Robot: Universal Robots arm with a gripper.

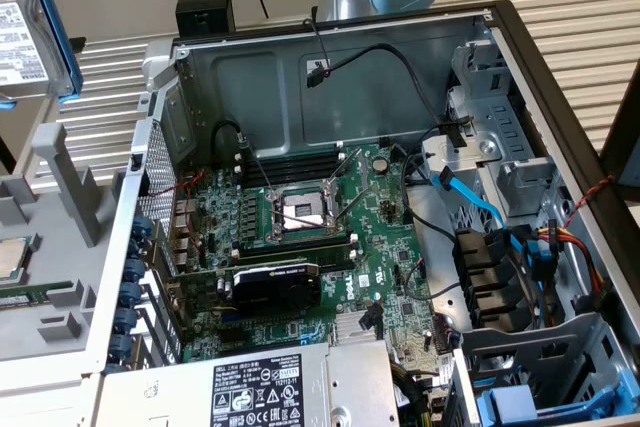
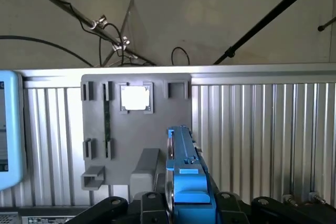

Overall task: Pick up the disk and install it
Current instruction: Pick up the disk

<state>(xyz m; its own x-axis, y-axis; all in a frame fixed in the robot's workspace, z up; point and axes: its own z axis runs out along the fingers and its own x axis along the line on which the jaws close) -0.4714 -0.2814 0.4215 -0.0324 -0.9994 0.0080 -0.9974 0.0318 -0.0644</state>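
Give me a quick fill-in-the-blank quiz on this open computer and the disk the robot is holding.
The gripper grips the disk, whose plastic carrier is ___. In the exterior view the disk hangs outside the computer case, at the upper ___. The square silver chip rests in a fixture plate coloured ___.
Missing words: blue; left; grey.

The disk [image 1: 22, 42], blue-framed and white-labelled, sits tilted at the exterior view's upper left, above a grey fixture tray [image 1: 60, 237] and well apart from the open computer case [image 1: 260, 87] and its motherboard [image 1: 390, 207].
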